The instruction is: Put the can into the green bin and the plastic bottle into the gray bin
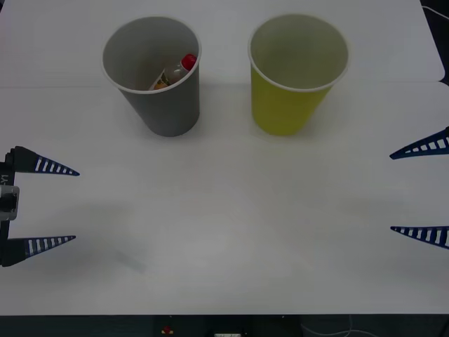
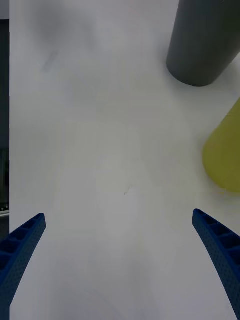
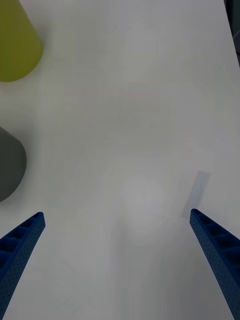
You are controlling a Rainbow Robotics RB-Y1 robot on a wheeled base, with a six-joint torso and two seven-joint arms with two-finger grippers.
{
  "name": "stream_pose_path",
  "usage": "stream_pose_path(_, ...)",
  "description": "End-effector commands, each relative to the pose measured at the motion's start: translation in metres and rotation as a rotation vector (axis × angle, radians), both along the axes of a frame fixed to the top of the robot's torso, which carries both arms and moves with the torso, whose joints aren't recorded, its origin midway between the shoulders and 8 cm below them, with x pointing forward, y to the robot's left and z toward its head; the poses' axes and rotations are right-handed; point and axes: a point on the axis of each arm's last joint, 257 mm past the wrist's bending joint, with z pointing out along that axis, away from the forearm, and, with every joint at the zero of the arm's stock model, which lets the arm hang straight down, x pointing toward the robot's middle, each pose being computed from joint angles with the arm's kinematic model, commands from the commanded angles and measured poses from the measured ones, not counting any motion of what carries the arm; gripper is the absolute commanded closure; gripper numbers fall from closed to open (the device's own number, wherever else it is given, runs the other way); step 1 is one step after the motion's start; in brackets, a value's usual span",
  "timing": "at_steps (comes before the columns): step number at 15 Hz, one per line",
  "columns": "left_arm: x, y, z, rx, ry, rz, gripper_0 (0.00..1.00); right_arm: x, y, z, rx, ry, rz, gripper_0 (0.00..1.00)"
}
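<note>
White tabletop, bare near robot; plastic bottle inside gray bin, far left; green bin far right, contents unclear; left hand, right hand both spread, holding nothing; risk: sweeping arm topples light bins.

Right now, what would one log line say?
bottle: in gray bin | green bin: upright | left gripper: open | right gripper: open
</note>
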Motion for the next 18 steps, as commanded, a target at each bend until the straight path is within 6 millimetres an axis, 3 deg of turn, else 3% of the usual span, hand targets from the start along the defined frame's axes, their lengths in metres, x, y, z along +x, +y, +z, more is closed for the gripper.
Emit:
stream_pose_path(1,0.0,0.0,0.0,0.0,0.0,0.0,0.0,-0.001,-0.012,-0.008,-0.038,0.014,-0.009,0.0)
stream_pose_path(9,0.0,0.0,0.0,0.0,0.0,0.0,0.0,0.008,-0.049,-0.029,-0.09,0.022,0.011,0.0)
stream_pose_path(18,0.0,0.0,0.0,0.0,0.0,0.0,0.0,0.012,-0.058,-0.031,-0.088,0.038,-0.011,0.0)
